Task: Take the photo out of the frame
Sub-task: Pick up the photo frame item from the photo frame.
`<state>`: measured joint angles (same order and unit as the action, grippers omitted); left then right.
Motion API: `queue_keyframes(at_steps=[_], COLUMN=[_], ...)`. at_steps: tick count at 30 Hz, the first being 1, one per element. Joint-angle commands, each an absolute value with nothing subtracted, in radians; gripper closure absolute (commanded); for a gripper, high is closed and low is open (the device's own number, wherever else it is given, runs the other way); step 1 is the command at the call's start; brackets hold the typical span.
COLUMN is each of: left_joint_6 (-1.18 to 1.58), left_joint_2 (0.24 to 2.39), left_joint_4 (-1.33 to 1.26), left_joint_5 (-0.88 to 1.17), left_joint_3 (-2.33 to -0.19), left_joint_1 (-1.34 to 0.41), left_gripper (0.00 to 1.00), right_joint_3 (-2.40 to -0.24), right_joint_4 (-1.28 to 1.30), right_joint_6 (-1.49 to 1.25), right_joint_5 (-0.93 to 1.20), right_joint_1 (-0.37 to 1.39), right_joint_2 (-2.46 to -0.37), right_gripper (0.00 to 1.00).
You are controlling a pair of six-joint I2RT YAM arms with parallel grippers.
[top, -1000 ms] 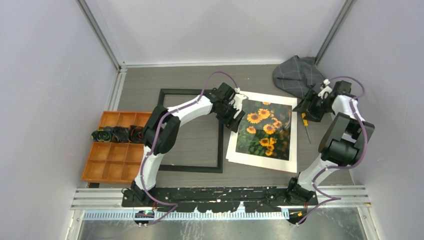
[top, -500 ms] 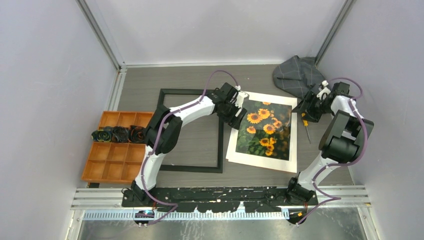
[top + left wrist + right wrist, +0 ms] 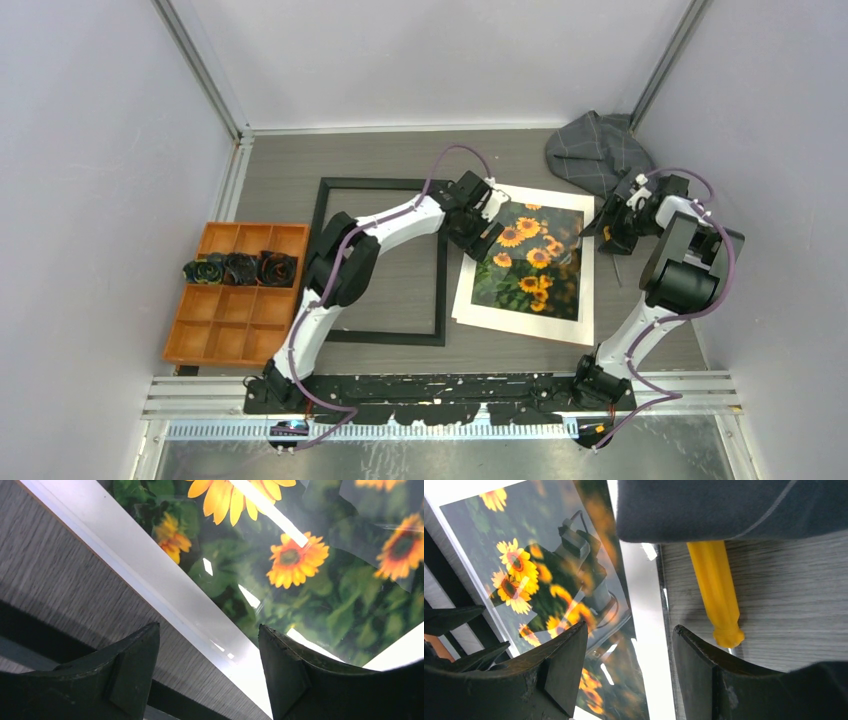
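Observation:
The frame, a thin black border, lies flat at centre-left with bare table showing through it. The photo of sunflowers, with white around it, lies on a white sheet just right of the frame. My left gripper is open and empty above the photo's upper left edge. In the left wrist view its jaws straddle the white margin beside the photo. My right gripper is open and empty at the photo's upper right edge. In the right wrist view its jaws straddle the photo's right edge.
A yellow-handled screwdriver lies right of the photo, under my right gripper. A grey cloth sits at the back right. An orange compartment tray with dark rosettes stands at the left. Grey walls close three sides.
My left gripper has moved slightly right, still over the photo's left edge. My right gripper has moved down at the photo's right edge, covering the screwdriver handle.

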<state>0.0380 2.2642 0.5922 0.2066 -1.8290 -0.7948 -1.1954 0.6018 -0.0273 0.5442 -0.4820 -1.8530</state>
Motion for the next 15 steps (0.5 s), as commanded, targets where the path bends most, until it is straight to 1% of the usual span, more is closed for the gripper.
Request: queue_keyframes(at_steps=[1,5,15], left_joint_6=[0.007,-0.028,-0.042], left_joint_2=[2.305,2.341,2.394], left_joint_4=[0.632,0.668,0.722], left_joint_5=[0.167,0.136,0.141], left_joint_3=[-1.88,-1.913,-1.959], left_joint_1=[-0.808,-0.822,-0.858], left_gripper=[0.26,0.26,0.26], right_joint_3=[-1.195,-1.192,-1.188], right_joint_4=[0.572,0.569,0.55], right_joint_6=[-0.007,-0.005,-0.021], right_joint_5=[0.514,0.513,0.668], right_joint_1=[-0.488,-0.488,-0.49], right_joint_2=[-1.866,-1.887,-1.912], right_gripper=[0.32,0.33,0.35])
